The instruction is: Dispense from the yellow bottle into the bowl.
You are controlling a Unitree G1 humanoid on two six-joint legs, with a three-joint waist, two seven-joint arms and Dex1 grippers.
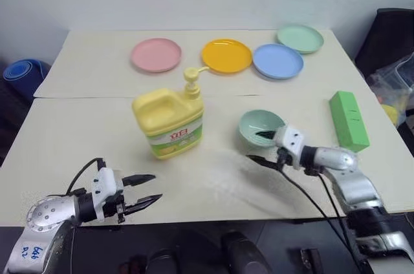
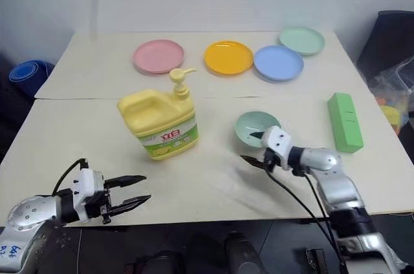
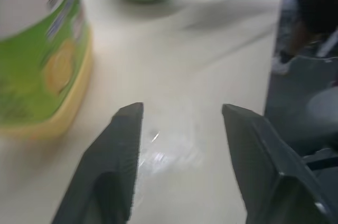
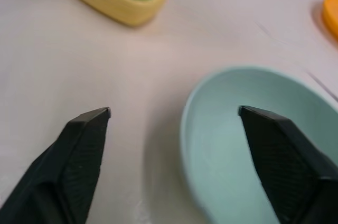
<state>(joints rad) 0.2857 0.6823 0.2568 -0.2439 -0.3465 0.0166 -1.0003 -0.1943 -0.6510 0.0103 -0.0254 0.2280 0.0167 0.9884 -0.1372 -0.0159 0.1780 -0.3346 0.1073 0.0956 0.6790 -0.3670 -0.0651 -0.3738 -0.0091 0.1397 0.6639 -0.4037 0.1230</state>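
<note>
The yellow bottle (image 1: 168, 122) stands upright mid-table, its pump nozzle pointing to the right. To its right sits the small mint-green bowl (image 1: 259, 125). My right gripper (image 1: 254, 145) hovers open at the bowl's near rim. In the right wrist view one finger (image 4: 280, 155) is over the bowl (image 4: 237, 145) and the other is over bare table. My left gripper (image 1: 155, 187) is open and empty near the table's front edge, in front of and left of the bottle. The left wrist view has the bottle's base (image 3: 37, 65) just ahead of the open fingers.
Pink (image 1: 156, 54), orange (image 1: 226, 55), blue (image 1: 278, 61) and mint-green (image 1: 300, 38) plates line the back of the table. A green box (image 1: 348, 121) lies at the right edge. A seam (image 1: 97, 97) crosses the table behind the bottle.
</note>
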